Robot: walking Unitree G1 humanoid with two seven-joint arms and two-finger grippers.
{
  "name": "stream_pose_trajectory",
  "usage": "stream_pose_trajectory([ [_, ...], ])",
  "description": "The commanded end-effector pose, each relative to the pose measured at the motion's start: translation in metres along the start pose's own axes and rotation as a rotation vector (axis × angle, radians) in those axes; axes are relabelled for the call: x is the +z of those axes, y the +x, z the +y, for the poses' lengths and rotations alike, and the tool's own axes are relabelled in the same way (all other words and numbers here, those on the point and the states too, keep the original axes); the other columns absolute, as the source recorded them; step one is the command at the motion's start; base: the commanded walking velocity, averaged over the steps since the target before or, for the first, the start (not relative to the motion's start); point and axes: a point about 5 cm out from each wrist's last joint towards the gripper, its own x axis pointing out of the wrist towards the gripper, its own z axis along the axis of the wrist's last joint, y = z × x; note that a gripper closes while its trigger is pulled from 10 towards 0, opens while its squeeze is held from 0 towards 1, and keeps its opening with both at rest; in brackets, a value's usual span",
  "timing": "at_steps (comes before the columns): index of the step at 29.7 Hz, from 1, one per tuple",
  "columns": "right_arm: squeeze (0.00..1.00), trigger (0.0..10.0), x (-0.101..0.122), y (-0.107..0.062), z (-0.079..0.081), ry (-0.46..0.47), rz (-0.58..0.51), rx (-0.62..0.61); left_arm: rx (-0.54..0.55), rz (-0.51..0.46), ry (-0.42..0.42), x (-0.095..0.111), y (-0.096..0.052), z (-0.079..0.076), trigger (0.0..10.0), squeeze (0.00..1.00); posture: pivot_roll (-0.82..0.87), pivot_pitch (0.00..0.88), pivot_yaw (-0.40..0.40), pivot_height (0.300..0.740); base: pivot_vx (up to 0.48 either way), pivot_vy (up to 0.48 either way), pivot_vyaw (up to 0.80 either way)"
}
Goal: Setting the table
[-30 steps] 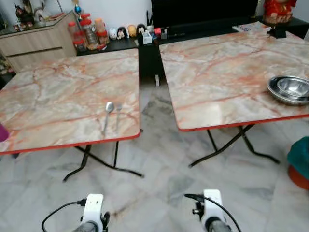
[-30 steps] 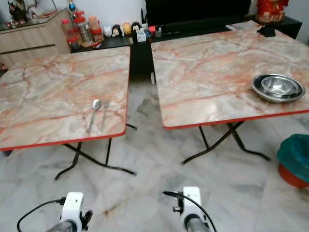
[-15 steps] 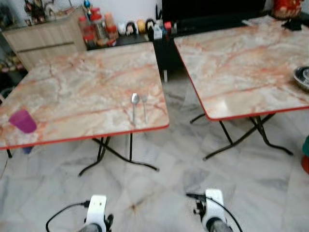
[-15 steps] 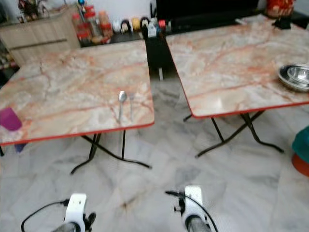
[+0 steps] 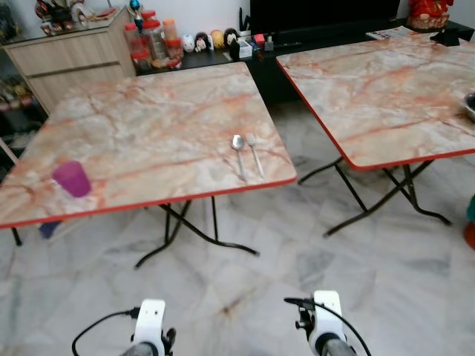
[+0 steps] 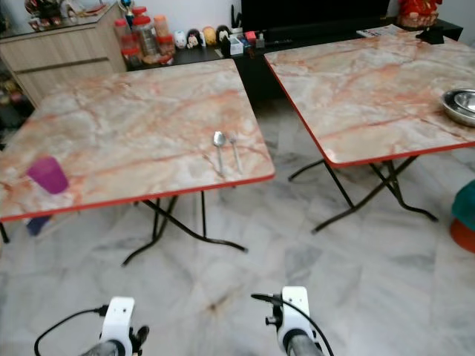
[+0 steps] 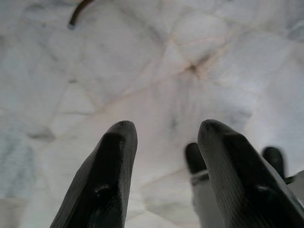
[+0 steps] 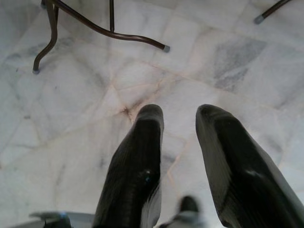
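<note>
A spoon and a fork lie side by side near the front right corner of the left marble-top table. A purple cup stands upright near that table's front left edge. Steel bowls rest on the right table, at the right edge of the picture. Both arms hang low over the floor, well short of the tables. My left gripper is open with nothing between its fingers. My right gripper is also open and holds nothing.
A gap of marble floor runs between the two folding tables, whose black legs splay outward. A wooden cabinet and a low black shelf with jars and trinkets line the back wall. A teal and orange object sits at the far right.
The camera has swung left: both tables sit further right in the picture, the purple cup is fully in view, and the steel bowls are at the right edge. Both arms hang as before.
</note>
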Motion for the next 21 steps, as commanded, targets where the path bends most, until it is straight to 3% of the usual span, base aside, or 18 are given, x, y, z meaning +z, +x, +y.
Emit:
stream_pose_trajectory([
  [1, 0.0, 10.0, -0.003, -0.001, -0.002, 0.014, 0.008, -0.01, -0.002, 0.016, 0.014, -0.002, 0.0, 0.0, 10.0, 0.0, -0.16, 0.0, 0.113, 0.74, 0.0, 0.412, 0.0],
  [5, 0.0, 10.0, 0.0, 0.0, 0.0, 0.017, 0.001, -0.006, 0.001, 0.011, 0.017, -0.001, 0.0, 0.001, 10.0, 0.0, -0.16, 0.0, 0.115, 0.74, 0.0, 0.341, 0.0],
  [21, 0.0, 10.0, 0.031, 0.01, 0.018, 0.018, -0.107, 0.053, 0.016, 0.005, 0.019, -0.001, -0.001, 0.005, 10.0, 0.0, -0.13, 0.0, 0.12, 0.74, 0.0, 0.0, 0.0],
])
